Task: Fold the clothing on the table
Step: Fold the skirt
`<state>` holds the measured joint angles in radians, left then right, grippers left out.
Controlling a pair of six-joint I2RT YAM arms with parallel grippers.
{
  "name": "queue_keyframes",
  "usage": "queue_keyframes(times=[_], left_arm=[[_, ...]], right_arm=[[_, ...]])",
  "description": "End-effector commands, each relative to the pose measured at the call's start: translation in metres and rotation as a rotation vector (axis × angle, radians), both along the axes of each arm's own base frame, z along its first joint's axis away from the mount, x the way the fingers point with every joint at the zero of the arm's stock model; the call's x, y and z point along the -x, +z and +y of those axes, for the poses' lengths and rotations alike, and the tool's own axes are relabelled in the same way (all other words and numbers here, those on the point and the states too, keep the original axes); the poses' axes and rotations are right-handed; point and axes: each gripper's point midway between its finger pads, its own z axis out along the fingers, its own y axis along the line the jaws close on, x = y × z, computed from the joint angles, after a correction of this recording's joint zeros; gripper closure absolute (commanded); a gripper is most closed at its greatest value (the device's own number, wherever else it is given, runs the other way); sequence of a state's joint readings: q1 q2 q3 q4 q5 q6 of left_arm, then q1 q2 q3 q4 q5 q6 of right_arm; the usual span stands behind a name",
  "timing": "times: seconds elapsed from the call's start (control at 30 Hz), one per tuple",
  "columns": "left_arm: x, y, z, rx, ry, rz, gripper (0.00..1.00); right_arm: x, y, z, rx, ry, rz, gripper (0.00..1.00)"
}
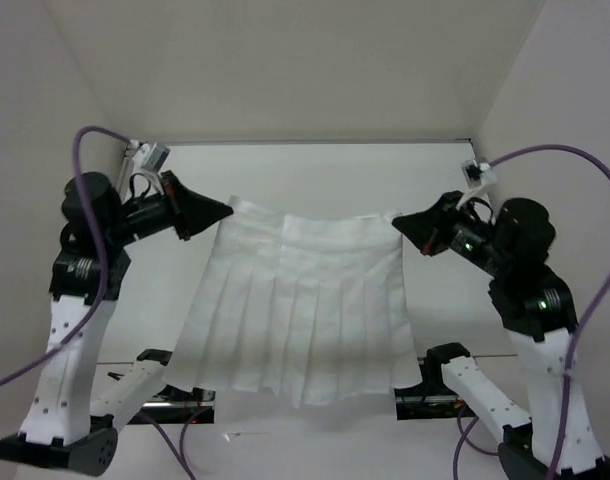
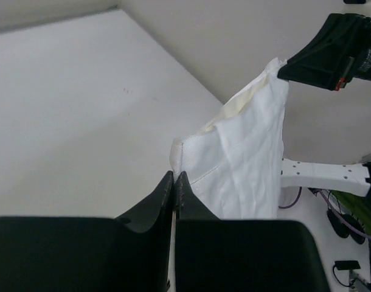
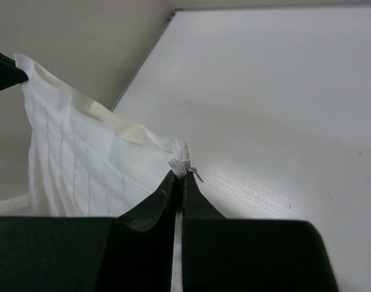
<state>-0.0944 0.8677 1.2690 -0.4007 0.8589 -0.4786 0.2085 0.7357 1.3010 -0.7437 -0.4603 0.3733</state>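
Clothing (image 1: 300, 310) is up off the surface (image 1: 315, 170), spread wide btwn the two arms & hanging like a curtain: waistband at top, pleats running straight down to the hem.

L pincer (image 1: 225, 208) is at the clothing's top-left corner, closed tight on the waistband edge. Its wrist view shows both fingers (image 2: 152, 204) pressed together w/ the stitched cloth corner nipped at the tips.

R pincer (image 1: 397, 222) is at the clothing's top-right corner, likewise clamped onto the fabric. Its wrist view shows the tips meeting on a small bunched bit of the band, w/ a loose thread sticking out just beside it.

Top edge of the clothing runs approx level btwn the two corners, w/ a small step near the left third. From the wrist views the waist gapes a bit & a cream inner layer shows inside.

Hem hangs lowest around the centre. Can't tell if it touches anything beneath.

Behind the clothing, bare surface runs back to the white walls (image 1: 285, 60). Purple cables (image 1: 80, 160) loop out on either side of the clothing, well apart from it. Dark lower arm links (image 1: 150, 365) poke out just beside the clothing's bottom corners.
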Motion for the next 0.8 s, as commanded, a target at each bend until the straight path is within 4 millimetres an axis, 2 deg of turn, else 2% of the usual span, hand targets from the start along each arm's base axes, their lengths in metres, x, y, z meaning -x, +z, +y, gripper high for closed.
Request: queue_keyframes(times=[0.0,0.03,0.07,0.1,0.13,0.17,0.2,0.23,0.27,0.3,0.33,0.37,0.4,0.43,0.47,0.53,0.6,0.7,0.77], left_arm=[[-0.079,-0.067,0.006,-0.027,0.103,0.21,1.0],[-0.089,-0.074,0.006,-0.037,0.102,0.217,1.0],[-0.109,-0.096,0.007,-0.055,0.121,0.271,1.0],[-0.121,-0.108,0.008,-0.078,0.128,0.278,1.0],[-0.133,-0.115,0.009,-0.092,0.135,0.283,1.0],[-0.15,-0.142,0.008,-0.111,0.13,0.354,1.0],[-0.162,-0.147,0.007,-0.121,0.127,0.351,1.0],[-0.174,-0.158,0.009,-0.143,0.132,0.35,1.0],[-0.19,-0.186,0.008,-0.16,0.126,0.409,1.0],[-0.201,-0.195,0.009,-0.174,0.137,0.412,1.0],[-0.213,-0.197,0.009,-0.183,0.144,0.399,1.0],[-0.223,-0.221,0.009,-0.192,0.139,0.456,1.0],[-0.233,-0.227,0.01,-0.203,0.148,0.451,1.0],[-0.243,-0.222,0.009,-0.201,0.15,0.436,1.0],[-0.252,-0.239,0.01,-0.215,0.155,0.46,1.0],[-0.261,-0.244,0.011,-0.222,0.163,0.472,1.0],[-0.27,-0.247,0.01,-0.23,0.16,0.476,1.0],[-0.267,-0.256,0.009,-0.228,0.145,0.5,1.0],[-0.259,-0.248,0.009,-0.225,0.146,0.481,1.0]], right_arm=[[-0.073,-0.06,0.008,0.066,-0.041,0.153,1.0],[-0.087,-0.067,0.007,0.07,-0.052,0.171,1.0],[-0.103,-0.076,0.006,0.078,-0.057,0.177,1.0],[-0.123,-0.102,0.009,0.108,-0.05,0.242,1.0],[-0.137,-0.109,0.006,0.11,-0.066,0.263,1.0],[-0.153,-0.108,0.002,0.118,-0.079,0.248,1.0],[-0.172,-0.132,0.003,0.132,-0.069,0.31,1.0],[-0.182,-0.141,0.003,0.146,-0.064,0.324,1.0],[-0.197,-0.142,-0.002,0.154,-0.095,0.329,1.0],[-0.214,-0.172,-0.005,0.166,-0.102,0.407,1.0],[-0.226,-0.173,-0.003,0.167,-0.102,0.41,1.0],[-0.236,-0.18,-0.004,0.173,-0.111,0.418,1.0],[-0.245,-0.186,-0.007,0.172,-0.12,0.424,1.0],[-0.256,-0.194,-0.006,0.174,-0.119,0.434,1.0],[-0.259,-0.199,-0.007,0.179,-0.129,0.437,1.0],[-0.27,-0.195,-0.007,0.18,-0.14,0.417,1.0],[-0.27,-0.193,-0.007,0.181,-0.139,0.42,1.0],[-0.259,-0.201,-0.009,0.186,-0.138,0.449,1.0],[-0.243,-0.204,-0.01,0.188,-0.137,0.459,1.0]])
